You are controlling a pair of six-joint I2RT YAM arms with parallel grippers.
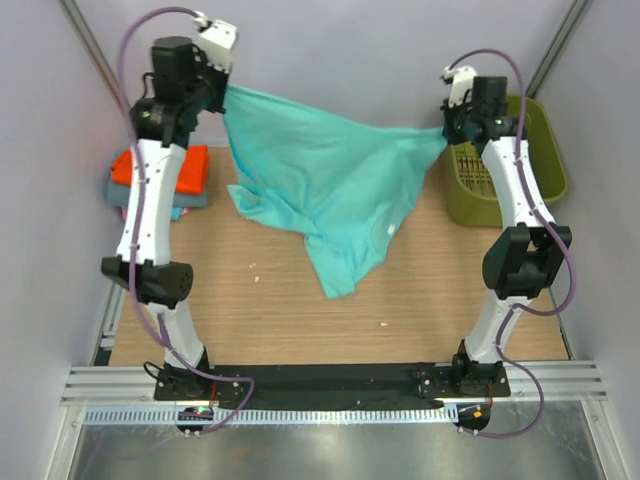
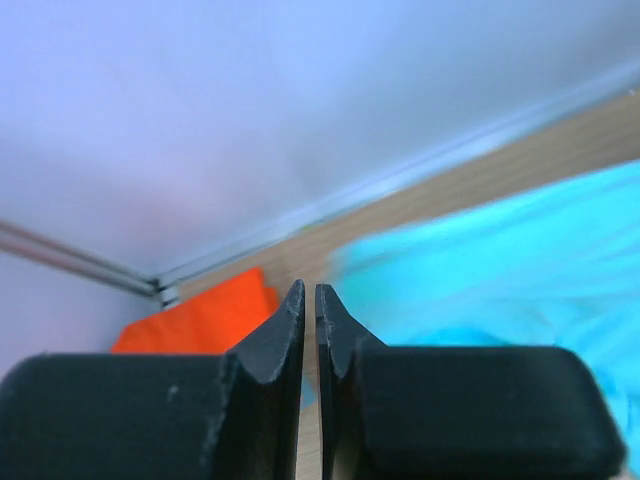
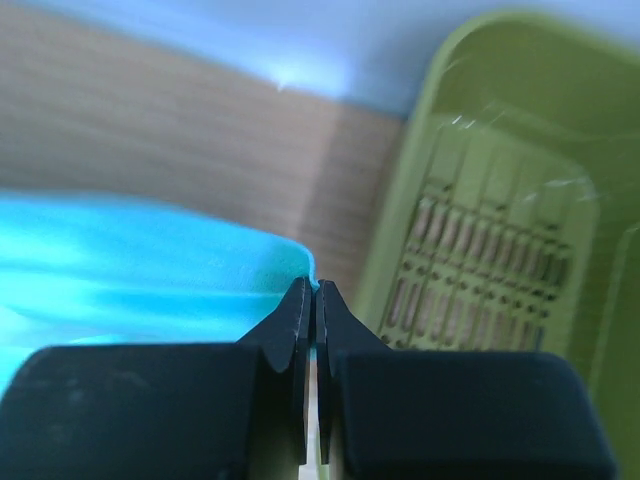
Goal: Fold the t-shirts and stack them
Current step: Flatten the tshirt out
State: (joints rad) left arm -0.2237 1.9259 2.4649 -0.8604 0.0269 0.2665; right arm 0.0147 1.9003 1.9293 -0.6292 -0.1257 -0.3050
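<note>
Above worktop (image 1: 300, 320) at 12 o'clock, holding shirt (image 1: 320, 180) spread aloft, right tool (image 1: 445, 135) clamped on a corner. Folded pile (image 1: 197, 170) done at 9 o'clock; remaining: fold, stack this one.

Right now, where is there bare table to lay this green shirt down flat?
Bare wood runs across the near half of the table, between the hanging tail of the mint-green t-shirt and the near edge. It is crowded at far left, where the folded stack sits, and at far right, with the basket.
</note>
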